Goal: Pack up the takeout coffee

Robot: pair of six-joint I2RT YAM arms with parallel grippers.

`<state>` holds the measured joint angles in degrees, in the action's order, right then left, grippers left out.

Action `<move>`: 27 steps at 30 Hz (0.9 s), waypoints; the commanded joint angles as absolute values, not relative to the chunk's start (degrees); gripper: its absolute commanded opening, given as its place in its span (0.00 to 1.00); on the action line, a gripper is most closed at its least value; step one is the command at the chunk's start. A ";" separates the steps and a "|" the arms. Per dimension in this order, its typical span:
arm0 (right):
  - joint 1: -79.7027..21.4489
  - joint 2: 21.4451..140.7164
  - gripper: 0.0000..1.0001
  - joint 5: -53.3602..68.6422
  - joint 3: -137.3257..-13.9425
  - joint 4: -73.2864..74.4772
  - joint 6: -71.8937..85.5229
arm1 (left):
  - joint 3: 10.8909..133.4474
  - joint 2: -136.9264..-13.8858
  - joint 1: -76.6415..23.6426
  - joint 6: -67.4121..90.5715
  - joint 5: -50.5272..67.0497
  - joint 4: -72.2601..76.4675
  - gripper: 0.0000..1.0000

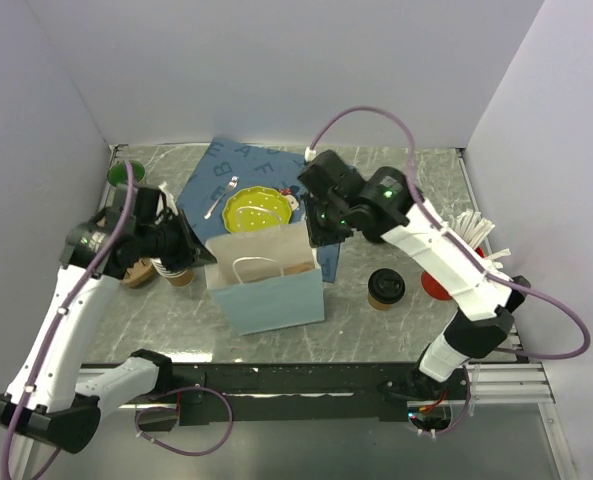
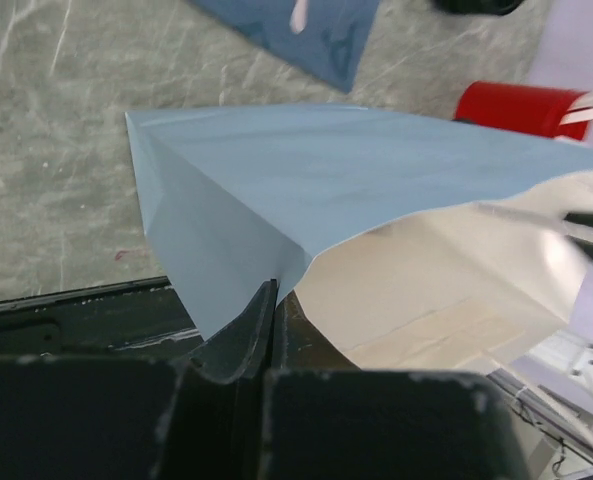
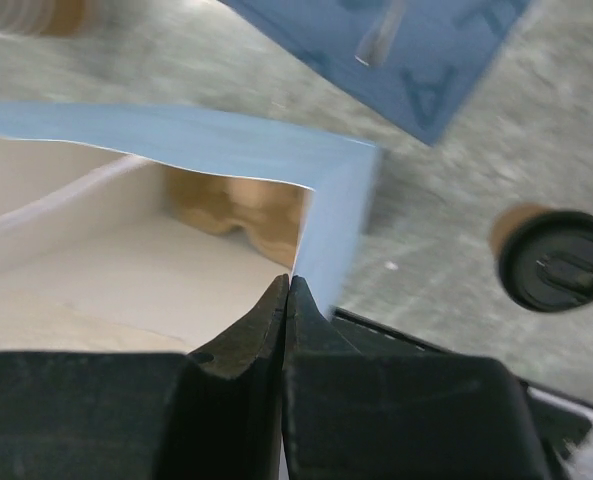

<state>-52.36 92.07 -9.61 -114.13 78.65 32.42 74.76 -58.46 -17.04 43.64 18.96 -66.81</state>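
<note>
The takeout coffee [image 1: 385,288], a brown paper cup with a black lid, stands on the table right of a pale blue paper bag [image 1: 276,300]. It also shows in the right wrist view [image 3: 554,258]. The bag stands upright with its mouth open. My left gripper [image 1: 205,256] is shut on the bag's left rim [image 2: 276,285]. My right gripper [image 1: 322,238] is shut on the bag's right rim corner [image 3: 289,283]. A tan shape [image 3: 238,206] lies inside the bag; I cannot tell what it is.
A blue placemat [image 1: 226,170] with a yellow plate [image 1: 253,210] and a fork [image 1: 219,197] lies behind the bag. Stacked tan cups [image 1: 176,270] and a green mug [image 1: 123,175] are at the left. A red cup [image 1: 436,285] stands right of the coffee.
</note>
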 commanded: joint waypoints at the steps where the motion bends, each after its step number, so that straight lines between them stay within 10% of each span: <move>1: -52.38 89.04 0.00 -4.05 -121.02 90.00 34.52 | 88.30 -62.04 -17.58 45.79 18.11 -72.76 0.02; 14: -51.59 81.39 0.00 -3.34 -93.79 75.94 34.28 | 69.00 -57.74 -18.37 47.47 18.46 -67.41 0.10; 27: -51.59 85.60 0.00 -7.65 -121.28 89.82 32.96 | 85.43 -62.05 -20.21 50.88 22.15 -68.64 0.02</move>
<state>-51.70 85.23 -5.98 -114.93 78.35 32.91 82.76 -62.59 -19.22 47.75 19.66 -68.20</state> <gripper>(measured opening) 0.007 0.036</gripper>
